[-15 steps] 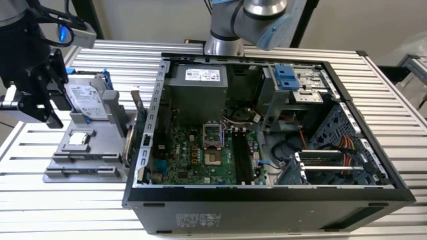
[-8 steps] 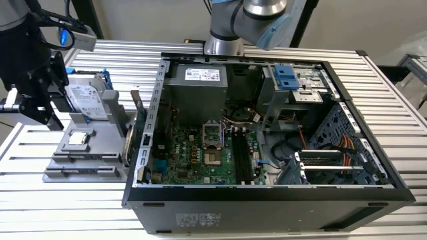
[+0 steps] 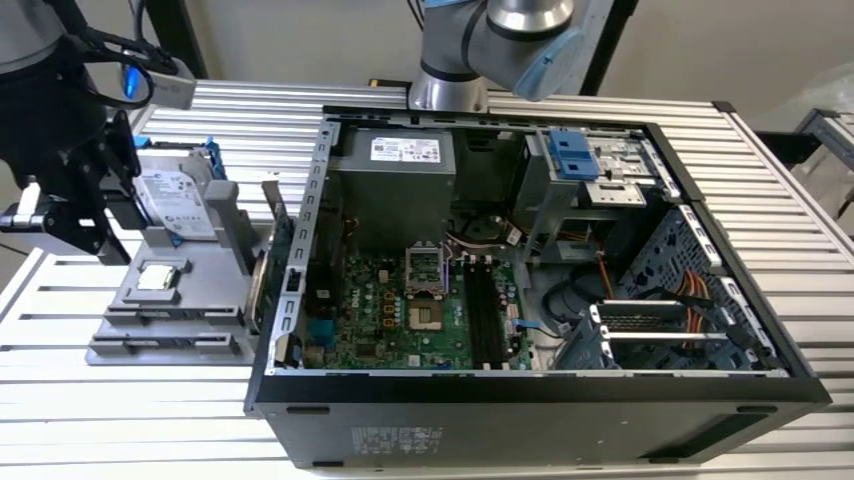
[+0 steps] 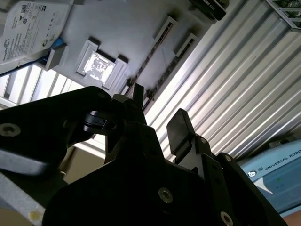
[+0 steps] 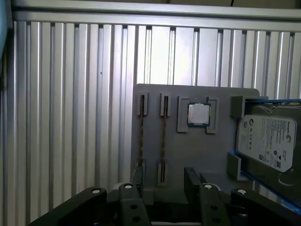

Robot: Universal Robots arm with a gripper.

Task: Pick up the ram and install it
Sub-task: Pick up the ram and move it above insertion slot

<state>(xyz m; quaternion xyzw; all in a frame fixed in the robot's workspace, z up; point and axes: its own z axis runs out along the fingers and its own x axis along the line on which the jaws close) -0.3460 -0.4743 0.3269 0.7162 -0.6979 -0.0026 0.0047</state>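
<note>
**A:** Surface logged: a ribbed aluminium table [image 3: 814, 330]. In the exterior view an open black computer case [image 3: 534, 400] is taken as dial centre. A grey tray [image 3: 200, 320] is set at nine o'clock, the exterior view's left, just beside the case.

**B:** What is carried on the tray?

**A:** A hard drive [image 5: 265, 141] in a blue frame, a square silver processor chip [image 5: 198, 114], and two thin boards stood on edge in parallel slots. The one nearer the chip is taken as the ram [image 5: 163, 141]. A second stick [image 5: 142, 136] is seated just beside it.

**B:** Any writing?

**A:** A white printed label is seen on the hard drive. Another is seen on the power supply [image 3: 400, 150], at eleven o'clock inside the case. Neither is transcribed.

**B:** End effector?

**A:** The gripper [image 5: 163, 175] is held over the tray. Its fingers [image 4: 178, 129] are spread well apart in both wrist views, and nothing is clamped. In the first wrist view the ram is lined up between them. It is not touched.

**B:** And the case?

**A:** The green motherboard [image 3: 400, 310] is exposed, with black memory slots [image 3: 483, 310] at three o'clock of the processor socket.
</note>
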